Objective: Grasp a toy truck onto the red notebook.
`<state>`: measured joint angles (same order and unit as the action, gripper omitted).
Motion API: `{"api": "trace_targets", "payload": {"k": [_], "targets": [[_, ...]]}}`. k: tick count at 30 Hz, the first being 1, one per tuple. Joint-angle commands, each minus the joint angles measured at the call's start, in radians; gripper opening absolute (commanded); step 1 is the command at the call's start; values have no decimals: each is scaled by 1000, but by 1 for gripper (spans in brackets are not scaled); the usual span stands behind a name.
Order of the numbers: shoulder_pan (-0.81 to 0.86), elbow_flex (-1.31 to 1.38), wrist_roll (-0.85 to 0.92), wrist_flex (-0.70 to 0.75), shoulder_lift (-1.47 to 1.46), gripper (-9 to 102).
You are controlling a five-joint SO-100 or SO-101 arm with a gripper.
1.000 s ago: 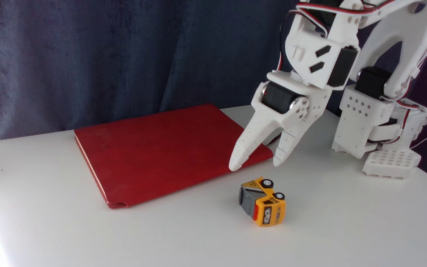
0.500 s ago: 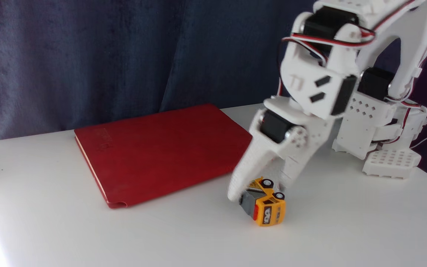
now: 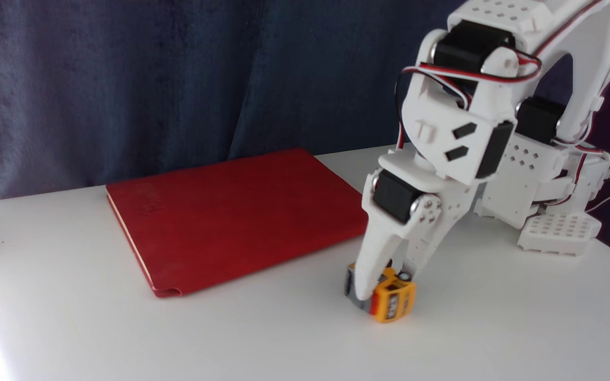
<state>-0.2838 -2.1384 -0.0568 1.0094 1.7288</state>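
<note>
**Truck pinched on the table beside the notebook**

The white gripper (image 3: pixel 384 286) reaches down and pinches the toy truck (image 3: pixel 392 300), which lies tipped on its side on the white table (image 3: pixel 495 328), just beside the red notebook (image 3: pixel 231 217). The notebook's embossed lettering and the truck's markings are too blurred to read.

One toy truck (image 3: pixel 389 299) lies on the table (image 3: pixel 231 338), and one red notebook (image 3: pixel 231 217) too (nothing else loose). One white arm (image 3: pixel 458 137) carries one pincer (image 3: pixel 384 283).
</note>
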Motion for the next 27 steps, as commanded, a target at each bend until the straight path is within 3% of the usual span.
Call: {"api": "trace_targets", "payload": {"k": [1, 18, 27], "targets": [[-5, -3, -2, -8, 6, 15], [3, -46, 95, 29, 78, 5], [176, 40, 307, 354, 488, 4]]}}
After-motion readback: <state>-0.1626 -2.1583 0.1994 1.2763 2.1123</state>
